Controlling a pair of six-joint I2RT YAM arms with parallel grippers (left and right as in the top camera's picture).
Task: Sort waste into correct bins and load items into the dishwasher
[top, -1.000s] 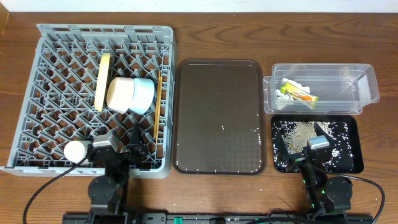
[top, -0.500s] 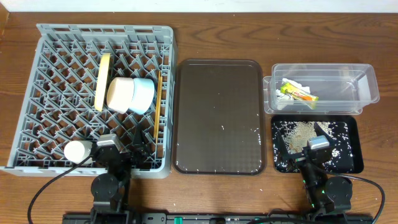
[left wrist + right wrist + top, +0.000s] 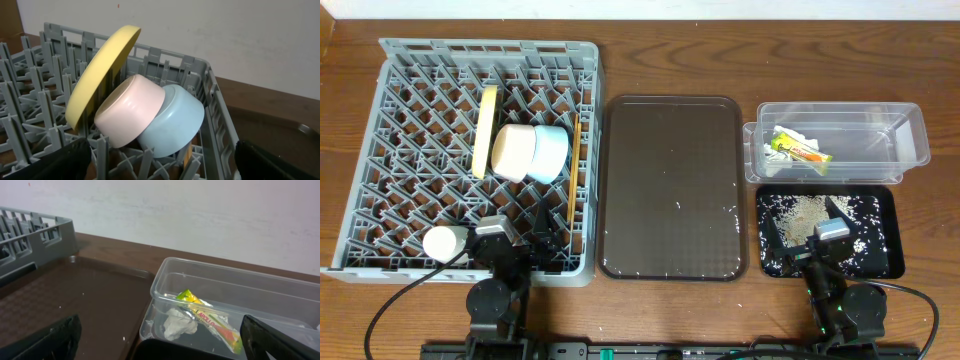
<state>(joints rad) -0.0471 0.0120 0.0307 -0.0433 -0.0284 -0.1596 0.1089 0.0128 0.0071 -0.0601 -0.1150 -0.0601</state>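
— Where are the dishes?
— All in the grey dish rack (image 3: 490, 47) at the left of the counter (image 3: 720, 70). The yellow plate (image 3: 486, 130) stands on edge, tilted. The white bowl (image 3: 513, 151) lies on its side against it, and the blue bowl (image 3: 551, 153) touches that bowl on its right. The chopsticks (image 3: 573, 170) lie just right of the blue bowl, running near to far. The white cup (image 3: 443, 242) sits by the middle of the rack's near edge.
— And the rubbish?
— The green-and-yellow wrapper (image 3: 798, 150) and the paper scraps (image 3: 785, 133) are in the clear tub (image 3: 912, 140) at the far right. The rice grains (image 3: 805, 208) are in the black tray (image 3: 892, 215) on the near side of the tub. A few pale specks lie on the brown tray (image 3: 670, 140) in the middle.
— The arms?
— The left fingers (image 3: 50, 161) are spread wide and hold nothing. They are over the rack's near edge, facing the bowls. The right fingers (image 3: 45, 341) are also spread and empty, above the black tray and pointed toward the tub.
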